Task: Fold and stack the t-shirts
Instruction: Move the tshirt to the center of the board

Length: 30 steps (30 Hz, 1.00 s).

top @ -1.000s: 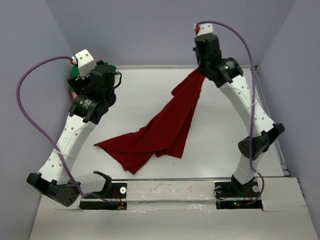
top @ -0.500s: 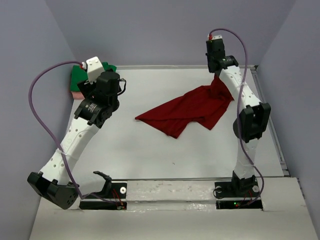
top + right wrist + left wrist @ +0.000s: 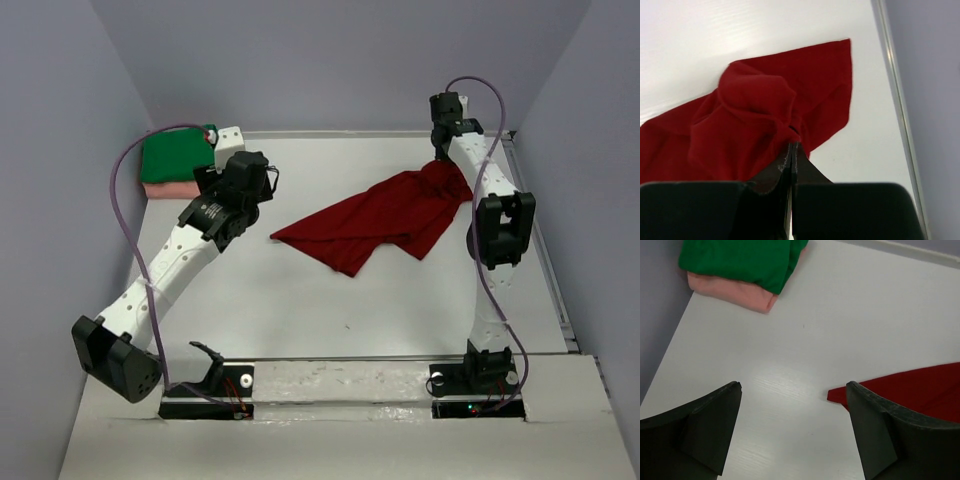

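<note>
White tabletop [image 3: 300,310]: red shirt [image 3: 385,220] crumpled right of centre, edge pinched by right hand [image 3: 791,148], probably for spreading. Left hand [image 3: 792,390] spread, empty. Green shirt [image 3: 175,158] folded atop pink shirt [image 3: 165,189], far-left corner.

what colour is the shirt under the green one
Bottom shirt is pale pink; clearest in left wrist view.

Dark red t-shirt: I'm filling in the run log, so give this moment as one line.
right end effector: shut on dark red t-shirt | left end effector: open, holding nothing | green t-shirt: folded atop pink t-shirt
</note>
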Available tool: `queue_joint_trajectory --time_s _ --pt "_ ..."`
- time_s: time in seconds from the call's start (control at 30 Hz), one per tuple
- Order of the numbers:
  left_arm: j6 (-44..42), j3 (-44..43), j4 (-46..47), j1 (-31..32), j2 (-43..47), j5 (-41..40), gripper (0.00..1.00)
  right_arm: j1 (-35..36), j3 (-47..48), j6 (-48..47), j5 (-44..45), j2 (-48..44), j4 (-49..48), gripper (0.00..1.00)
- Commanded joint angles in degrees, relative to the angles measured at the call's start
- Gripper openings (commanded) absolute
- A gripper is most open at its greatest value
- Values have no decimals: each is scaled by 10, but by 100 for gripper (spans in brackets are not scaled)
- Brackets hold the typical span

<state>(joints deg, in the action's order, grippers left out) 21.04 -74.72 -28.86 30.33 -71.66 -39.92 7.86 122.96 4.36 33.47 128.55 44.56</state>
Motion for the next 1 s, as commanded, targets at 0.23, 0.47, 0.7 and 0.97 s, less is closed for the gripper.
queue_joint_trajectory --time_s 0.23,0.47,0.7,0.97 --pt "23 24 -60 33 -108 8 99 -41 -45 30 3 -72 -20 100" --pt "33 41 -68 41 -139 -19 99 -7 -190 56 -117 -227 -58 92" --pt "54 29 -90 50 -197 -18 98 66 -380 79 -204 -407 -134 70" --pt "84 19 -26 52 -235 46 96 83 -471 103 -293 -536 -149 61"
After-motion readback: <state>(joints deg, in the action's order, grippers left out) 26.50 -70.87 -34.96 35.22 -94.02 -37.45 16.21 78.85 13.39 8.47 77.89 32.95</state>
